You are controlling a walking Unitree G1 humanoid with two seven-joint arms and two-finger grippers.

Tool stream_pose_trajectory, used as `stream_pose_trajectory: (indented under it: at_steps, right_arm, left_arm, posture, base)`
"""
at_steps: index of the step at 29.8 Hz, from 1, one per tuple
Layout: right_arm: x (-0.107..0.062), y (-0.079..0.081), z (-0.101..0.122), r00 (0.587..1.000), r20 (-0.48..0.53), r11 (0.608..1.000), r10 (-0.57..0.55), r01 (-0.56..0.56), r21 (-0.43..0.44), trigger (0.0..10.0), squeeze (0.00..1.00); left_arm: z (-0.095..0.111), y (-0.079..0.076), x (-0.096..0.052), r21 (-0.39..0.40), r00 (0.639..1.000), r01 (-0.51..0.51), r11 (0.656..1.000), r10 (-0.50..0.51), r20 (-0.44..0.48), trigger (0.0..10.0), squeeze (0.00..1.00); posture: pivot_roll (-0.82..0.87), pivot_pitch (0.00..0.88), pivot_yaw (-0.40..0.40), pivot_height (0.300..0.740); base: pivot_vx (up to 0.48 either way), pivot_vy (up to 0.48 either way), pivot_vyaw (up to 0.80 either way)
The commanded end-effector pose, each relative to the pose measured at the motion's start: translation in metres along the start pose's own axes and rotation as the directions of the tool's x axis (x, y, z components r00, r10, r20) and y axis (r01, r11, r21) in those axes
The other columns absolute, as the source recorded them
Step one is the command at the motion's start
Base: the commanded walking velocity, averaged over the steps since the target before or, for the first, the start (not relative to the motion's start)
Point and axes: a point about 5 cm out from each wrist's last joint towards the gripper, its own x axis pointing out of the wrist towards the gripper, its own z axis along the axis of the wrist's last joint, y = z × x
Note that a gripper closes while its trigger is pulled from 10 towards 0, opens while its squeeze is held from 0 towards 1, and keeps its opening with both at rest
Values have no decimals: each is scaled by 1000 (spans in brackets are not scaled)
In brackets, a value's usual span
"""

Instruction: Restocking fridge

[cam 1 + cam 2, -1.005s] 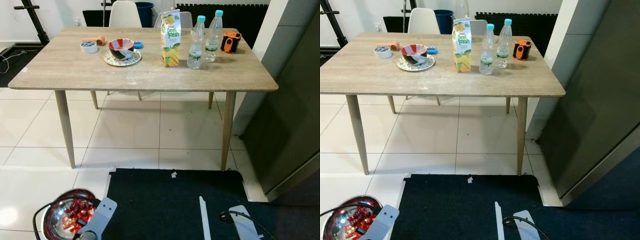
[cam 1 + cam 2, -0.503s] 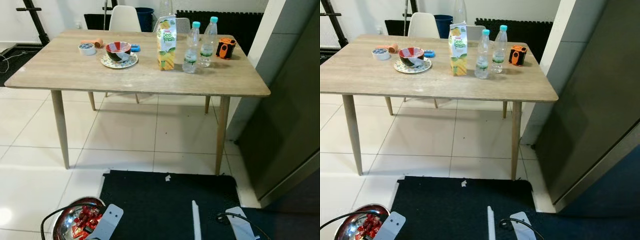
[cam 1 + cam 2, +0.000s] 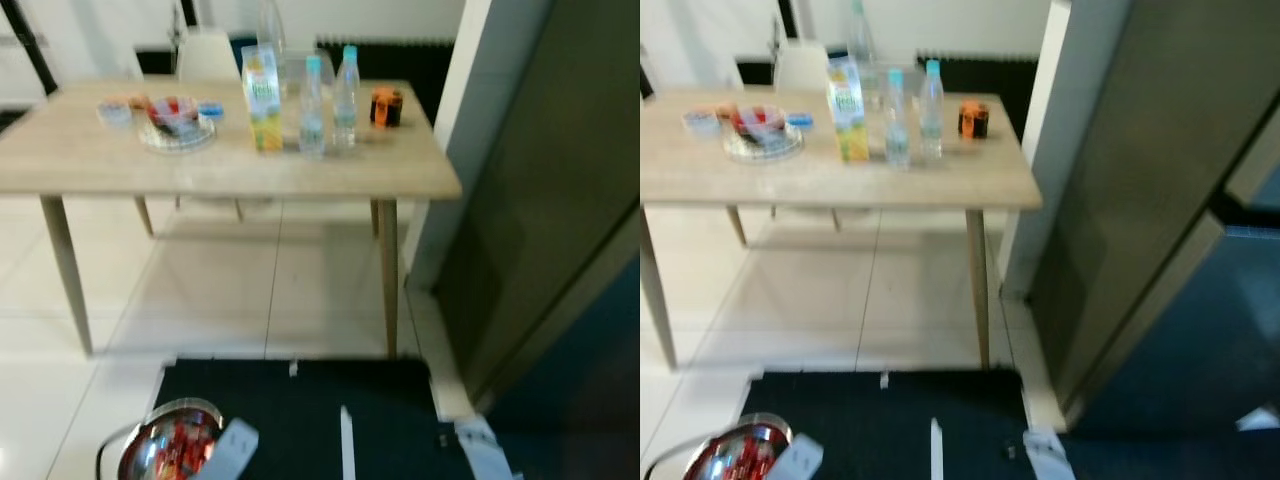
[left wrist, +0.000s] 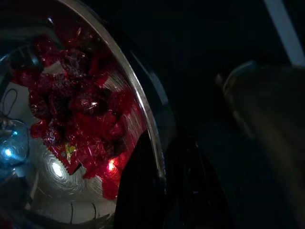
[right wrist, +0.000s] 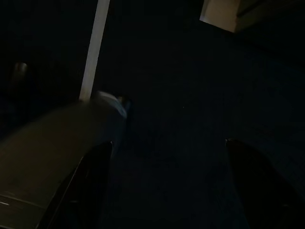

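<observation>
The camera is swinging rightward since a second ago, blurring the wooden table and bringing the grey fridge closer; the left gripper is clamping a steel bowl of red sweets low over the dark mat; the right gripper is hanging with fingers apart; open tile is lying between mat and table.

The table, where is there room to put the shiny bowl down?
The wooden table is bare along its whole near edge, in front of the juice carton and the two water bottles. The near left corner is widest. It is crowded at the back: plate with bowl, carton, bottles and the orange thing. The left gripper grips the metal bowl by its rim.
</observation>
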Motion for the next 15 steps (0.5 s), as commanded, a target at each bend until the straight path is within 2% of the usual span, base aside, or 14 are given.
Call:
stream_pose_trajectory:
  at_steps: [1,15]
  right_arm:
    - [-1,-4,-1,1000,-4,1000,-11,11,-1,10000,0]
    - [0,-2,-1,1000,7,1000,-5,5,-5,10000,0]
  left_arm:
    - [1,-2,0,11,1000,5,1000,-5,3,10000,0]
    - [3,-4,0,24,1000,9,1000,-9,4,10000,0]
  posture:
    - [7,4,4,740]
    - [2,8,9,740]
  base:
    - [0,-469,0]
    - [0,-469,0]
